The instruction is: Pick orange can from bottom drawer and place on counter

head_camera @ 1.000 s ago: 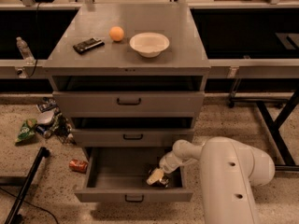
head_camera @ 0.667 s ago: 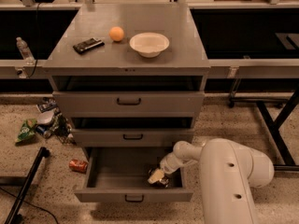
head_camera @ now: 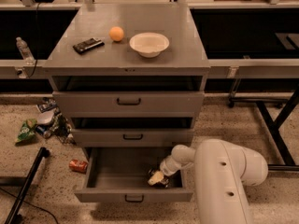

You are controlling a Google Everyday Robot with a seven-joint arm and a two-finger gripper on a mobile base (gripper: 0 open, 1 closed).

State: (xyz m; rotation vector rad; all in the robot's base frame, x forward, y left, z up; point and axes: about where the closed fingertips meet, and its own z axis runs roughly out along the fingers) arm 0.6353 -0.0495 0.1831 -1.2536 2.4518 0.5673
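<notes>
The bottom drawer (head_camera: 112,174) of the grey cabinet is pulled open. My gripper (head_camera: 156,177) reaches down into its right front part from my white arm (head_camera: 224,171). It sits right on a small dark, partly shiny object (head_camera: 163,182) that looks like the orange can, mostly hidden by the gripper. I cannot tell whether the can is held. The counter (head_camera: 187,41) is the cabinet's flat grey top, above the two upper drawers.
On the counter lie an orange ball (head_camera: 117,33), a white bowl (head_camera: 149,44) and a flat black object (head_camera: 88,45). A redder can (head_camera: 78,165) lies on the floor left of the drawer, with litter bags (head_camera: 28,129) and a black pole (head_camera: 25,185).
</notes>
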